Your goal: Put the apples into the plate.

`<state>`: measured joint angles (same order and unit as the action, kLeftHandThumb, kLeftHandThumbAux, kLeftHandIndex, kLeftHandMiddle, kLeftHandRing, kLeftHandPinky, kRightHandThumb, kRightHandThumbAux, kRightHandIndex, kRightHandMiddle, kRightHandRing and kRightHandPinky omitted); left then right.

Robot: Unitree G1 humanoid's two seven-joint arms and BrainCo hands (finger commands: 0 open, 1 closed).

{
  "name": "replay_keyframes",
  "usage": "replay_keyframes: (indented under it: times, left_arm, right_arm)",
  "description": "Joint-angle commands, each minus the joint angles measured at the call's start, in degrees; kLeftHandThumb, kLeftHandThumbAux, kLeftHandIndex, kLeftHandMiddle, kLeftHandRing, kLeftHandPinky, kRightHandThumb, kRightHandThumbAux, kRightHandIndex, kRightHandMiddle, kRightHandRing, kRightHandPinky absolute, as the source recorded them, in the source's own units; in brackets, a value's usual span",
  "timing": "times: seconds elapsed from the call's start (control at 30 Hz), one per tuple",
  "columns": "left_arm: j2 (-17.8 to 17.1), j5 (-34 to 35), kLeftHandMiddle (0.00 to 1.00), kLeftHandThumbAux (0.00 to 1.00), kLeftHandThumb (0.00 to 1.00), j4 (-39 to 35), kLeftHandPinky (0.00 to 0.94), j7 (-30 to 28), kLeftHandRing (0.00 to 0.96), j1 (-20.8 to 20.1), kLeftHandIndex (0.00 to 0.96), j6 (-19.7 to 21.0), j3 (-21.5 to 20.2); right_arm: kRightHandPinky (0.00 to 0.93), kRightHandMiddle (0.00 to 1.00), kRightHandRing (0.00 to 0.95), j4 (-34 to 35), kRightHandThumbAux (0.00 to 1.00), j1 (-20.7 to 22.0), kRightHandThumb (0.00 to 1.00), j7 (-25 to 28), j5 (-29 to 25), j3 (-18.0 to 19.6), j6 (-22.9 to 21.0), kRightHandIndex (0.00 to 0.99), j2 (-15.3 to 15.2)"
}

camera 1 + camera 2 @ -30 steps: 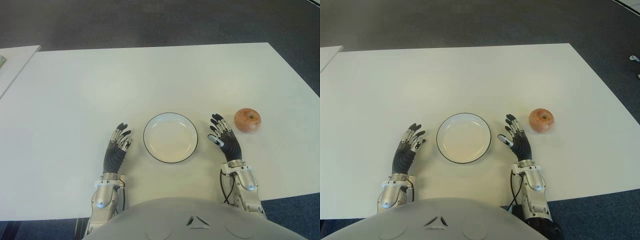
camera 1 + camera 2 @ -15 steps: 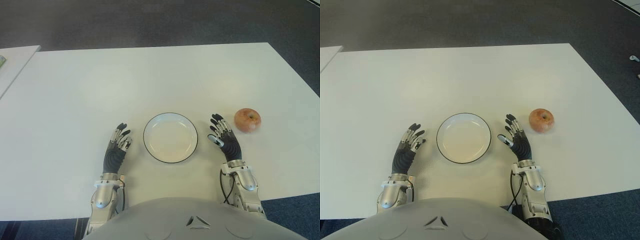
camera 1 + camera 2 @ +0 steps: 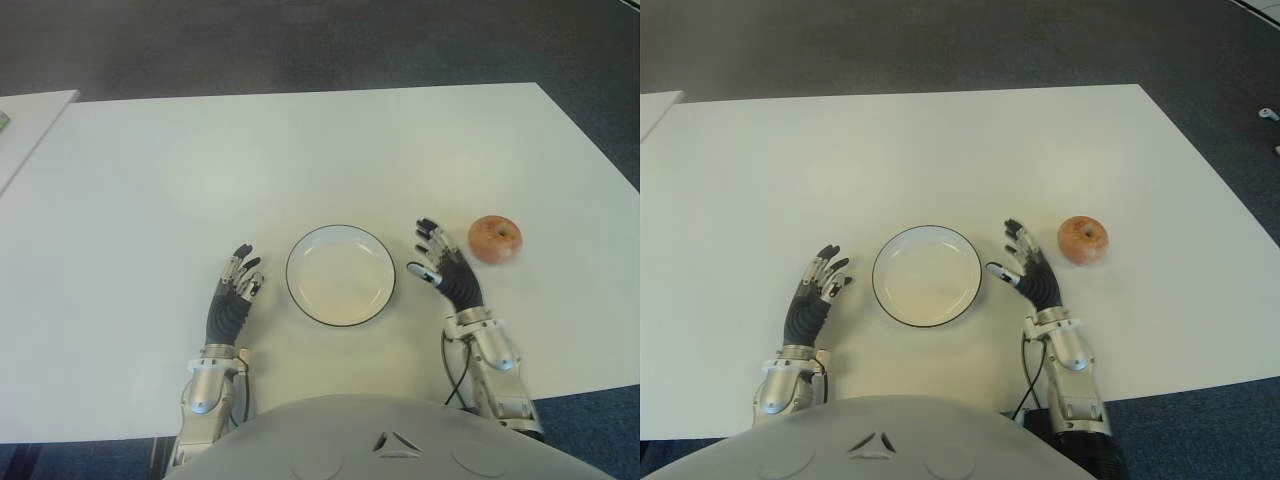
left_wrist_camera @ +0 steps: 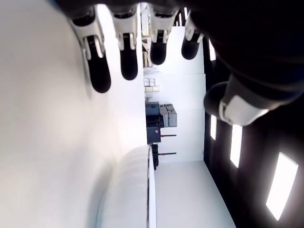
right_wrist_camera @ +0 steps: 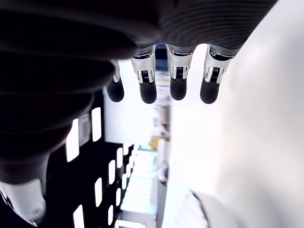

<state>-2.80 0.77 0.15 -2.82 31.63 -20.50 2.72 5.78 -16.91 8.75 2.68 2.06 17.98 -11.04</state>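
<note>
The table [image 3: 300,150] was a smooth, matt white board, and the floor [image 3: 300,45] beyond it looked like dull dark grey carpet. The plate [image 3: 341,232] seemed glazed white ceramic with a thin dark rim and a faint sheen, while the apple [image 3: 495,240] had smooth, slightly shiny red and yellow skin. The left hand [image 3: 232,298] and right hand [image 3: 449,276] had ribbed matt black rubbery palms, fingers [image 4: 97,57] of glossy silver plastic or metal with black tips, and brushed metallic wrists
</note>
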Motion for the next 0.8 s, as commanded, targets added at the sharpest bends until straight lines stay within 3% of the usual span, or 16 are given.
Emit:
replay_keyframes:
  times: [0.03, 0.1, 0.17, 0.27, 0.33, 0.53, 0.8]
  left_arm:
    - [-0.26, 0.83, 0.08, 0.541, 0.143, 3.87, 0.224, -1.27, 0.15, 0.52, 0.037, 3.04, -0.24]
    - [-0.21, 1.1, 0.081, 0.547, 0.146, 4.19, 0.221, -1.36, 0.149, 0.37, 0.039, 2.97, -0.34]
    - [-0.2, 1.2, 0.081, 0.551, 0.148, 4.34, 0.219, -1.39, 0.148, 0.32, 0.04, 2.89, -0.37]
    - [-0.1, 0.82, 0.078, 0.551, 0.148, 4.91, 0.217, -1.13, 0.145, -0.13, 0.037, 2.5, -0.26]
    - [-0.07, 0.68, 0.075, 0.548, 0.144, 5.1, 0.219, -1.07, 0.144, -0.21, 0.034, 2.23, -0.21]
    - [0.1, 0.31, 0.071, 0.542, 0.146, 6.02, 0.239, -0.88, 0.149, -0.67, 0.031, 1.43, -0.02]
    - [0.19, 0.24, 0.082, 0.552, 0.146, 6.58, 0.241, -0.65, 0.162, -0.51, 0.03, 0.84, -0.07]
  right_arm:
    - [0.064, 0.082, 0.049, 2.21, 0.603, 2.83, 0.272, -5.25, 11.59, 1.54, 7.31, 0.066, -3.75]
    - [0.085, 0.085, 0.058, 0.35, 0.587, 5.22, 0.293, -10.33, 21.82, 2.67, 11.96, 0.068, -8.35]
    - [0.101, 0.087, 0.065, -0.72, 0.576, 6.15, 0.305, -12.63, 25.63, 2.98, 13.77, 0.069, -10.07]
    - [0.067, 0.08, 0.058, 0.55, 0.543, 8.46, 0.31, -18.11, 40.54, 2.64, 11.56, 0.069, -16.49]
    - [0.033, 0.072, 0.047, 0.71, 0.508, 10.19, 0.317, -19.65, 45.29, 2.4, 10.07, 0.072, -18.98]
    - [0.003, 0.063, 0.026, -0.39, 0.439, 14.66, 0.354, -17.95, 49.98, 2.32, 6.54, 0.079, -24.51]
    - [0.0, 0.043, 0.004, -4.16, 0.359, 17.07, 0.366, -16.1, 51.96, 2.11, 4.08, 0.057, -30.93]
